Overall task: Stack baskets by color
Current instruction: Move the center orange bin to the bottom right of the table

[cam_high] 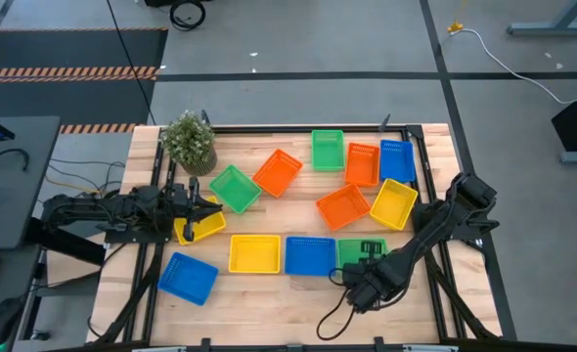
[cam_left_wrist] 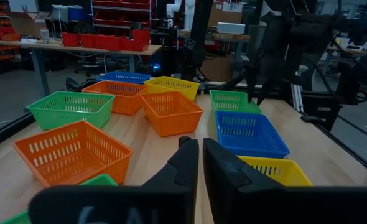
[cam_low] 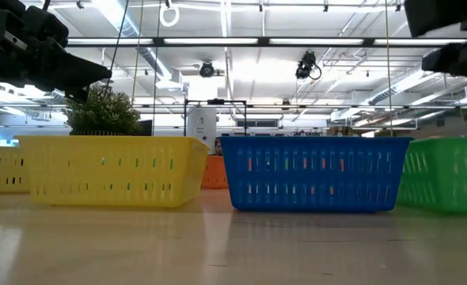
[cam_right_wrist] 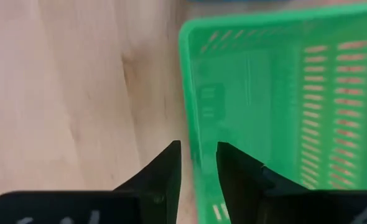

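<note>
Three baskets line the table's near edge: yellow basket (cam_high: 254,253), blue basket (cam_high: 311,254), green basket (cam_high: 361,252), long axes along that edge. Right gripper (cam_right_wrist: 198,163), fingers parted, straddles the green rim, mostly hiding it from above. Left gripper (cam_high: 213,204), nearly closed, over a half-hidden yellow one (cam_high: 200,225); grip unclear.

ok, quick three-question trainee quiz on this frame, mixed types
1. True or false: the potted plant stands beside the right arm.
2. How many orange baskets are on the table?
3. The right end effector is at a basket of which colour? A yellow, B green, C orange.
Key: 1 false, the potted plant is near the left arm. 2 three. 3 B, the green basket.
</note>
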Action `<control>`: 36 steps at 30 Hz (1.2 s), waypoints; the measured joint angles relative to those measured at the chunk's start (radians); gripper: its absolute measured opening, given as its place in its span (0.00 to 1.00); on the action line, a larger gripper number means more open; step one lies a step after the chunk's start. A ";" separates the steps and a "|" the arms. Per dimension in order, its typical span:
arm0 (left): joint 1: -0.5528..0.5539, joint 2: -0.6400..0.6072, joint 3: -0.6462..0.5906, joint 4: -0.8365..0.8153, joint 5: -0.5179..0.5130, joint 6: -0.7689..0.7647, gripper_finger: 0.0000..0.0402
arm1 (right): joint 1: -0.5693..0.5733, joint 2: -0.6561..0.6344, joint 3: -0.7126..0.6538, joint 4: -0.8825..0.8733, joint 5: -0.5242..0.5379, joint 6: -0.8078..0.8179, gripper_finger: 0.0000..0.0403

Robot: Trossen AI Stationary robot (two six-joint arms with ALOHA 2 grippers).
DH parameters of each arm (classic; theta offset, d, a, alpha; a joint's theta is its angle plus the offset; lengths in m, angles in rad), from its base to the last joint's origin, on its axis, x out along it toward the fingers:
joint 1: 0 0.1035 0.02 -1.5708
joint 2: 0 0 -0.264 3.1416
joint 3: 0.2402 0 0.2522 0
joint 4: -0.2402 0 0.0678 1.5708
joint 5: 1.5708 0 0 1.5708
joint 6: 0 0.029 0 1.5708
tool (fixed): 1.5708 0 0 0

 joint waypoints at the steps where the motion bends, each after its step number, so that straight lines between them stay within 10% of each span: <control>1: 0.000 0.000 0.000 0.000 0.000 0.000 0.07 | 0.003 -0.016 0.000 0.000 0.015 0.001 0.27; 10: 0.000 0.000 0.000 0.000 0.000 0.000 0.08 | 0.026 -0.277 -0.035 -0.054 0.307 0.041 0.27; 18: 0.000 0.000 0.000 0.000 0.000 0.000 0.08 | -0.038 -0.522 -0.345 0.043 0.381 0.193 0.27; 28: 0.000 0.000 0.000 0.000 0.000 0.000 0.08 | -0.293 -0.549 -0.518 0.487 0.230 -0.148 0.27; 36: 0.000 0.000 0.000 0.002 0.000 0.000 0.09 | -0.458 -0.482 -0.473 0.458 0.073 -0.478 0.27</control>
